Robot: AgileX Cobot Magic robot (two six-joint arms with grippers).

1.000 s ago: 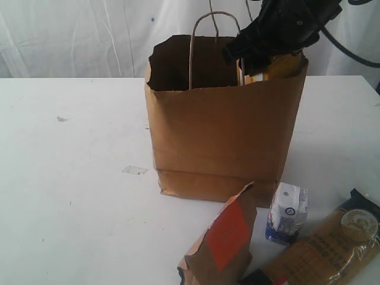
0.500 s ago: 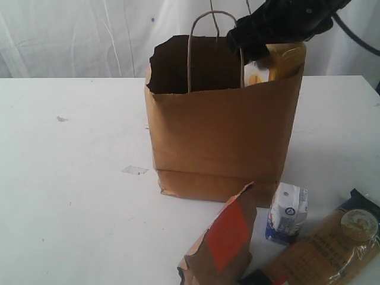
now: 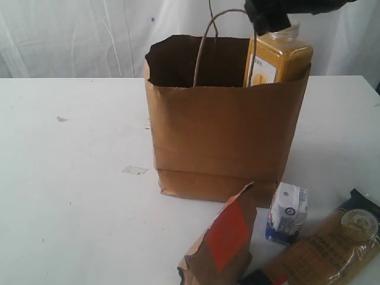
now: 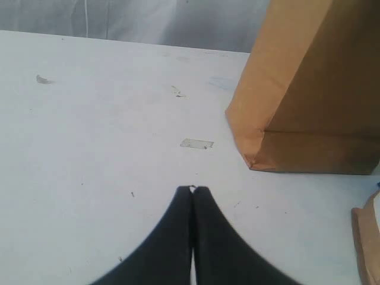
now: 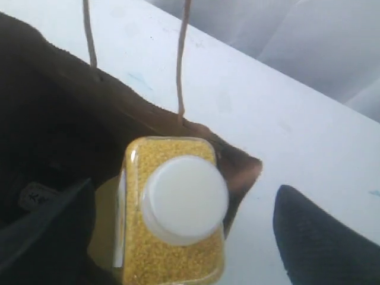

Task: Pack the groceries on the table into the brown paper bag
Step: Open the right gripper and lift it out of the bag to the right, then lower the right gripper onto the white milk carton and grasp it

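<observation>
Nearest the exterior camera, three groceries lie unpacked on the table (image 3: 71, 196): the brown pouch (image 3: 222, 243), the spaghetti packet (image 3: 323, 246) and the small carton (image 3: 287, 212), the carton just in front of the bag's base. The left gripper (image 4: 192, 191) is fully closed, holds nothing, and is held level well above the tabletop, short of the bag. Behind the groceries stands the brown paper bag (image 3: 225, 136), upright and open. The yellow bottle (image 3: 279, 56) sits in its far right corner, with shoulders and white cap above the rim. The right gripper (image 3: 274, 22) hovers directly over the cap with jaws spread wide, one finger (image 5: 320, 231) well clear of the bottle. Hazard: the handle loop (image 3: 228, 15) rises beside the gripper, so a careless lift could snag it and drag or topple the bag. The bottle's seating is hidden; if it is poorly supported, it may tip.
</observation>
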